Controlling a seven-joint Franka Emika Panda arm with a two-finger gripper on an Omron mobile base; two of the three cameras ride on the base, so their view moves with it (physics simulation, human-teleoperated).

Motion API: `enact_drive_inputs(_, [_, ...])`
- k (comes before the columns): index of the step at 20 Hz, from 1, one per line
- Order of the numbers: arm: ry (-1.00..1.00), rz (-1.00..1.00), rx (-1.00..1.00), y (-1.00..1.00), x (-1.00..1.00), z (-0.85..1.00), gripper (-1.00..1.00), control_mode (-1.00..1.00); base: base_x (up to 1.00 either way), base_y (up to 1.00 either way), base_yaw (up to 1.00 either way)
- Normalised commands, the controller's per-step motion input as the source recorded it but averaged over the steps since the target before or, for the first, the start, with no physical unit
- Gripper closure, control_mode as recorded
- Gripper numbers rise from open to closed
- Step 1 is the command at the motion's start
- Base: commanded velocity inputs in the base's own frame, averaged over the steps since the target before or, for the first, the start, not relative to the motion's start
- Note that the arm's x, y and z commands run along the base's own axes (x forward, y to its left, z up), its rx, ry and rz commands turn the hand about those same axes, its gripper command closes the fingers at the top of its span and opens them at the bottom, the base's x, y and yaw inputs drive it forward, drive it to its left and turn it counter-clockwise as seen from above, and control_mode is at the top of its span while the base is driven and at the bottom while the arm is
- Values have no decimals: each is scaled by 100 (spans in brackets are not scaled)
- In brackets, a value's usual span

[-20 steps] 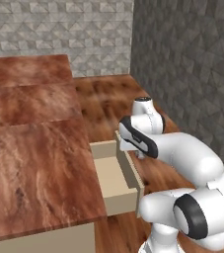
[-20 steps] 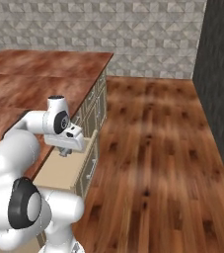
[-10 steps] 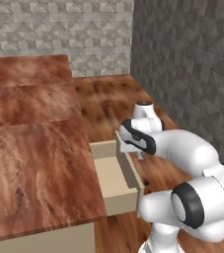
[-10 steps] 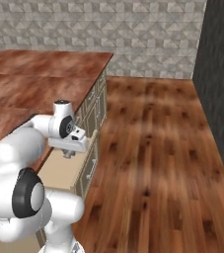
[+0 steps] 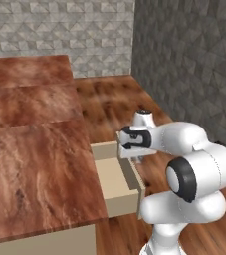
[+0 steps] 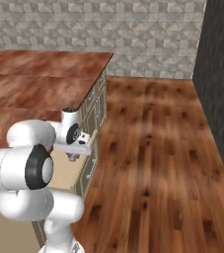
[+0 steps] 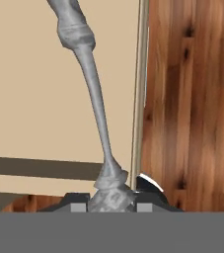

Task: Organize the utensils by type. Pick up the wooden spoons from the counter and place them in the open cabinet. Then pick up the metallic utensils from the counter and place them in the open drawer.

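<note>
**kitchenbot_fan:** Jaws first, from the left base view: the gripper [image 5: 134,158] hangs off the end of the white arm right over the open drawer [image 5: 115,185], near its outer front corner. Can't make out the jaws themselves from this side, the hand blocks them. The drawer is pulled out from the side of the desk [image 5: 35,164], a pale beige box with low walls. The desk top is that glossy reddish-brown wood grain.

**drawer_dave:** Right base view says the same from the other side. The gripper [image 6: 74,157] points down above the drawer [image 6: 66,178], which sticks out from the cream panelled base, with the plank floor [image 6: 153,148] stretching off to the right. Too small here to read the jaws.

**kitchenbot_fan:** Hand view settles it though. Jaws are narrow and clamped on a grey, knobbly, bone-like object, pinched at its end between the two dark fingertips [image 7: 150,185]. The slim shaft runs up and away from the hand over the beige drawer bottom [image 7: 34,99], leaning a little left. The far end is cut off by the frame edge, so I can't tell exactly what it is.

**drawer_dave:** Agreed. The drawer's front wall [image 7: 140,89] runs up the picture just right of the shaft, and the floor is past it.
</note>
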Motion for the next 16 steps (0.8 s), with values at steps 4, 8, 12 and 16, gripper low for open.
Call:
enact_drive_inputs(4, [2, 1, 1, 17, 27, -29, 100, -100, 0, 0, 0])
enact_drive_inputs(8, [9, 0, 0, 16, 32, -25, 100, -100, 0, 0, 0])
enact_drive_inputs(12, [12, -6, 3, 8, 32, -31, 100, -100, 0, 0, 0])
enact_drive_inputs(16, [9, -11, 5, 8, 31, -39, 100, -100, 0, 0, 0])
